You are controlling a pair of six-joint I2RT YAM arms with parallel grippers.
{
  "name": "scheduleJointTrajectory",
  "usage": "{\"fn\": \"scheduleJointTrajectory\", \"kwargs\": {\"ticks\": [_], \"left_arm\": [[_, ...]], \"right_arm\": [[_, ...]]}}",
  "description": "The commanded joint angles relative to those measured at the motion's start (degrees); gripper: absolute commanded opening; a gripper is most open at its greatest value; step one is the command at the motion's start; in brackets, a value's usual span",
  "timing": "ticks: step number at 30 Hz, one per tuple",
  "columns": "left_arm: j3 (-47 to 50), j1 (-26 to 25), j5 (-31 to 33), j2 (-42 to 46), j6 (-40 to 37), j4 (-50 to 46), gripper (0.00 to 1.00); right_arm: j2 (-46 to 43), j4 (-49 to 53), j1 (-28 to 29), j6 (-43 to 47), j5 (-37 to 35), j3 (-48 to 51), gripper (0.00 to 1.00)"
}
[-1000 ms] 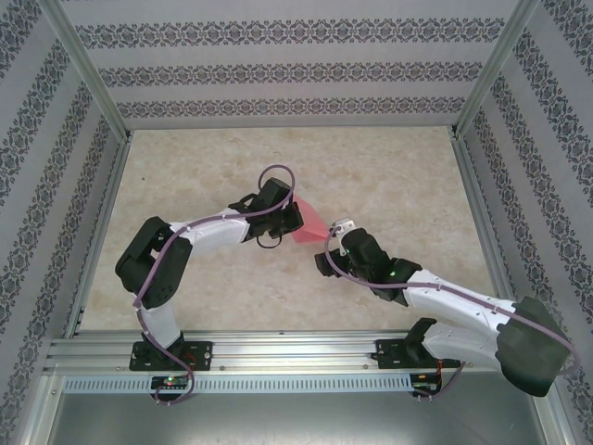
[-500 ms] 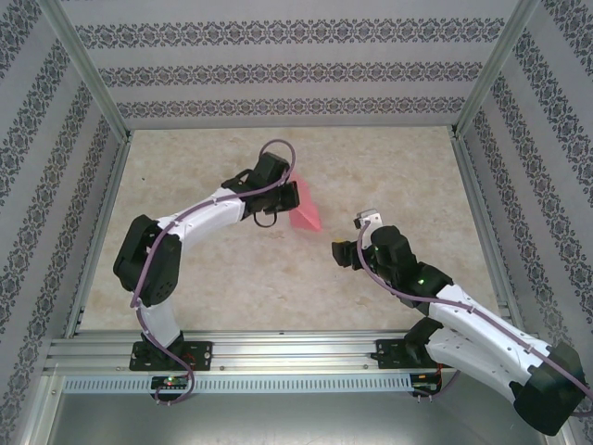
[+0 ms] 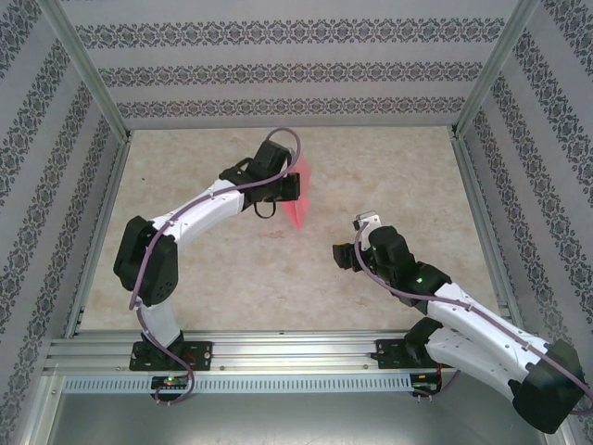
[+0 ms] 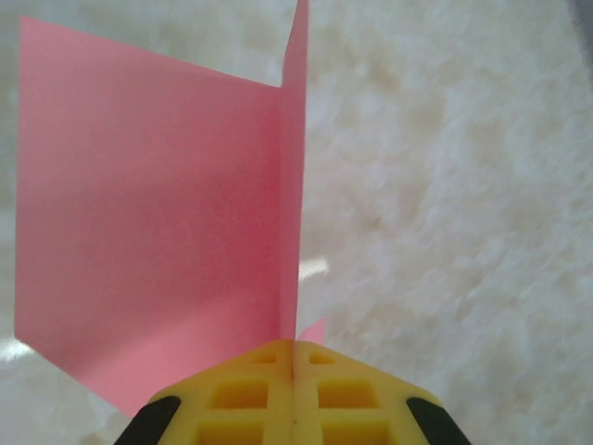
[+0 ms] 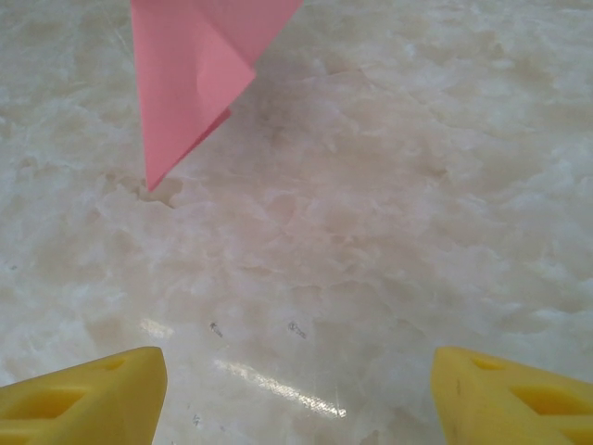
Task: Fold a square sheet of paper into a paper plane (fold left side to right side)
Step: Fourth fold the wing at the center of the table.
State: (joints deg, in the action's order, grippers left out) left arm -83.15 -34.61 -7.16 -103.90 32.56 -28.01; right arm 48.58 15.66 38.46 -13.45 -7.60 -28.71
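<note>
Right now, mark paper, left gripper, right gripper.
paper (image 4: 148,213): left wrist view, broad flap's middle.
left gripper (image 4: 294,350): left wrist view, between shut fingertips.
right gripper (image 5: 296,369): right wrist view, between open fingertips.

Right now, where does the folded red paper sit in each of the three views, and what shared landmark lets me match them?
Top external: the folded paper is just above centre, held at the tip of the left gripper.
Left wrist: it covers the left half, rising from between the shut yellow fingers.
Right wrist: it is at top left, pointing downward in the picture.
Shared landmark: the pale marbled table under it.
</note>
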Motion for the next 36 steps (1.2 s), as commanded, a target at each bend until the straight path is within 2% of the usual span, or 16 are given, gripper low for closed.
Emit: {"fn": "scheduleJointTrajectory", "kwargs": {"ticks": [1, 7, 11, 15, 22, 36], "left_arm": [[6.2, 0.0, -1.8, -1.2, 4.8, 5.5, 0.06], [13.7, -1.7, -2.2, -1.9, 12.6, 14.3, 0.06], [14.6, -2.8, -2.0, -2.7, 16.4, 16.9, 0.06], [14.1, -3.1, -2.2, -3.6, 18.8, 18.2, 0.06], [13.6, -3.7, -2.5, -4.6, 21.9, 20.1, 0.06], [13.5, -4.0, -3.1, -4.8, 22.7, 19.6, 0.06]], "right_arm": [[1.9, -1.7, -0.3, 0.4, 0.1, -0.2, 0.75], [8.3, -9.9, 2.0, 0.7, 0.2, 1.0, 0.69], [12.9, -16.4, 6.4, 2.5, -3.5, 2.0, 0.67], [17.7, -23.1, 8.5, 4.2, -3.5, 3.2, 0.65], [27.8, -26.0, 10.8, 8.7, -3.9, -0.4, 0.60], [41.5, -30.9, 10.4, 12.5, -6.7, -4.8, 0.51]]}}
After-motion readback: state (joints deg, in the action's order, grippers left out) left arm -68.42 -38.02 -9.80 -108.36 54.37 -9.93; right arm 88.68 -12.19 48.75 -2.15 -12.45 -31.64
